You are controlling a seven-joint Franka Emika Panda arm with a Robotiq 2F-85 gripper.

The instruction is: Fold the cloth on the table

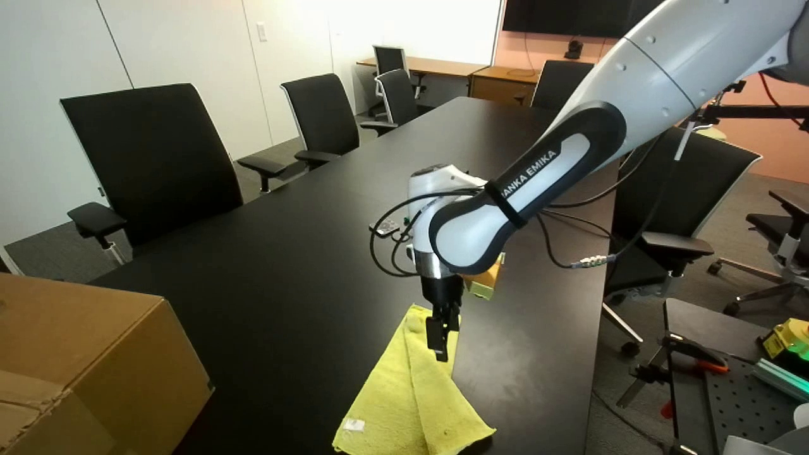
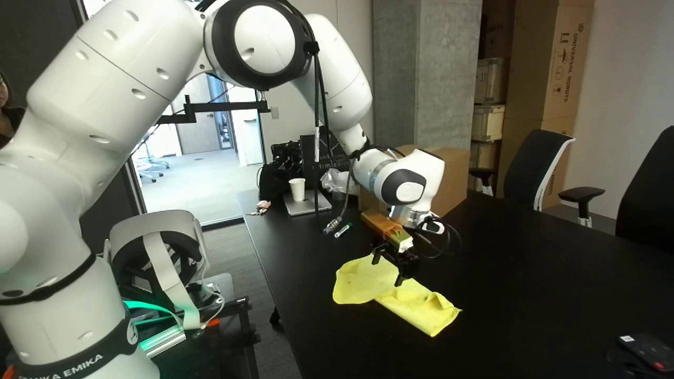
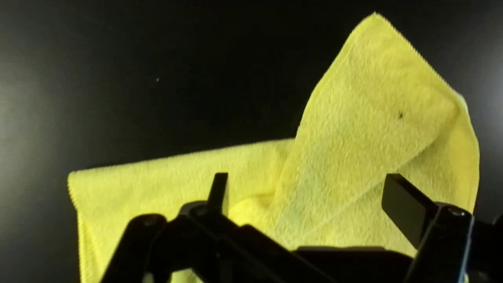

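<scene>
The yellow-green cloth (image 1: 392, 392) lies on the black table (image 1: 303, 303), partly folded and uneven. It also shows in an exterior view (image 2: 363, 281) and in the wrist view (image 3: 346, 149). In the wrist view, a pointed flap sticks out at the upper right past the straighter edge on the left, with a crease running diagonally across it. A small white tag shows at one corner in an exterior view. My gripper (image 3: 306, 177) is open and empty over the cloth, its fingers wide apart. It also shows in both exterior views (image 1: 445, 344) (image 2: 387, 272); its exact height above the cloth is unclear.
A brown cardboard box (image 1: 95, 354) stands on the table beside the cloth. A white cup (image 2: 297, 189) stands on a flat grey device near a marker (image 2: 343, 230). A dark controller (image 2: 647, 350) lies on the table. Black chairs (image 1: 152, 158) line the table.
</scene>
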